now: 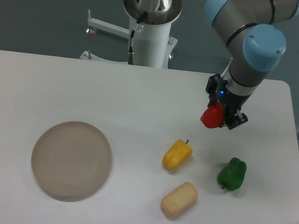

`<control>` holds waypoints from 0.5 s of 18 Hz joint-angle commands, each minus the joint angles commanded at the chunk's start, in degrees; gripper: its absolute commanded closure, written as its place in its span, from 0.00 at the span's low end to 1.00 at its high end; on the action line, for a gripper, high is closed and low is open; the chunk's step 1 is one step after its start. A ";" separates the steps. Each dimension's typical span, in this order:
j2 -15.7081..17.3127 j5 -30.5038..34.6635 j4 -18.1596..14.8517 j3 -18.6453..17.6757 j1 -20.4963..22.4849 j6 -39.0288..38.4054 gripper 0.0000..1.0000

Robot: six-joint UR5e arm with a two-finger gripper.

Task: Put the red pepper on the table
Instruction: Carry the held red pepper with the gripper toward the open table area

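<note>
Overhead, the hand (222,114) points straight down, clamped on the red pepper (212,117) above the table (140,99).

A dark grey-green smooth floor (35,6) lies behind, crossed by a white metal floor frame with small feet (109,27).

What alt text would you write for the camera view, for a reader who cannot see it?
A robot gripper holds a red pepper above a white table. On the table lie a yellow pepper, a green pepper, a pale bread-like block and, to the left, a round beige plate with nothing on it.
</note>
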 joint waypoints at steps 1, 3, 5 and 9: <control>0.09 0.00 0.17 0.00 -0.09 0.00 0.73; 0.00 0.00 0.00 0.00 -0.09 0.00 0.72; 0.09 0.09 -0.09 0.00 -0.09 0.00 0.72; 0.44 -0.09 0.35 -2.18 -4.73 -5.77 0.72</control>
